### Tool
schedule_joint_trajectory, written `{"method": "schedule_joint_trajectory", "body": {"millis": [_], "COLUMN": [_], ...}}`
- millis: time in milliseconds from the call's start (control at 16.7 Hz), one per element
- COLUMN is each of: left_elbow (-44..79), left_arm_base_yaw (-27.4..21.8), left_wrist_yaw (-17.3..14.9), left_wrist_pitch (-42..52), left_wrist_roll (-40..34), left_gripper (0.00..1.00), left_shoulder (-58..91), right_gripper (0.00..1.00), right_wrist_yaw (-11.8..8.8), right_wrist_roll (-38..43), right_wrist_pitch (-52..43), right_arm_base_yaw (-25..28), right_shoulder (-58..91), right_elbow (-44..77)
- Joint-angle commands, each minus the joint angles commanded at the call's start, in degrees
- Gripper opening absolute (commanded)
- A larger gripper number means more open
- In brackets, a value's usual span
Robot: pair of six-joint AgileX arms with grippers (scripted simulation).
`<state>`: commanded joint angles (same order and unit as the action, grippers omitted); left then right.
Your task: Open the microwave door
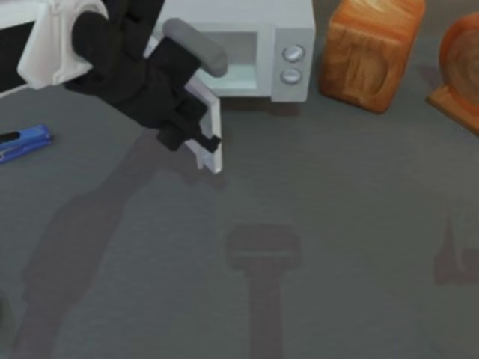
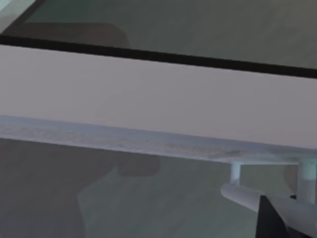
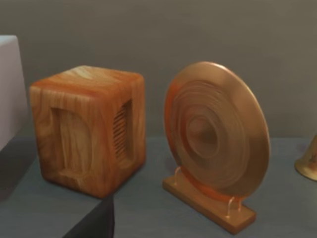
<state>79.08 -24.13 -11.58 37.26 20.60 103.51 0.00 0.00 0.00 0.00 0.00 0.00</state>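
Note:
The white microwave (image 1: 293,30) stands at the back centre, its two grey knobs (image 1: 292,64) on the right front panel. The microwave door (image 1: 215,127) is swung out toward the table's front, and the pale cavity (image 1: 241,61) shows behind it. My left gripper (image 1: 212,141) is shut on the thin handle at the door's free edge. In the left wrist view the door (image 2: 148,89) runs across the picture, with the handle (image 2: 245,194) beside a dark fingertip (image 2: 272,223). My right gripper (image 3: 94,223) is parked out of the top view, facing the wooden objects.
An orange wooden block (image 1: 370,48) sits right of the microwave, and a wooden disc on a stand (image 1: 458,67) stands at the far right. A gold bell (image 3: 309,161) peeks in beyond the disc. A blue stapler-like object (image 1: 24,142) lies at the left edge.

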Motion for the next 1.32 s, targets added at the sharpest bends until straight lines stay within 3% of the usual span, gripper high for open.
{"method": "schedule_joint_trajectory", "body": {"millis": [900,1320], "left_elbow": [0.0,-1.0], "left_arm_base_yaw": [0.0,1.9], "left_wrist_yaw": [0.0,-2.6], "left_wrist_pitch": [0.0,1.1], "left_wrist_roll": [0.0,5.0], "left_gripper": [0.00,0.00], "left_shoulder": [0.0,-0.9], "right_gripper": [1.00,1.00], "right_wrist_yaw": [0.0,0.0], "right_wrist_roll": [0.0,0.0], "right_wrist_pitch": [0.0,0.0], "right_arm_base_yaw": [0.0,0.0], "right_shoulder": [0.0,0.0], "right_elbow": [0.0,0.0]}}
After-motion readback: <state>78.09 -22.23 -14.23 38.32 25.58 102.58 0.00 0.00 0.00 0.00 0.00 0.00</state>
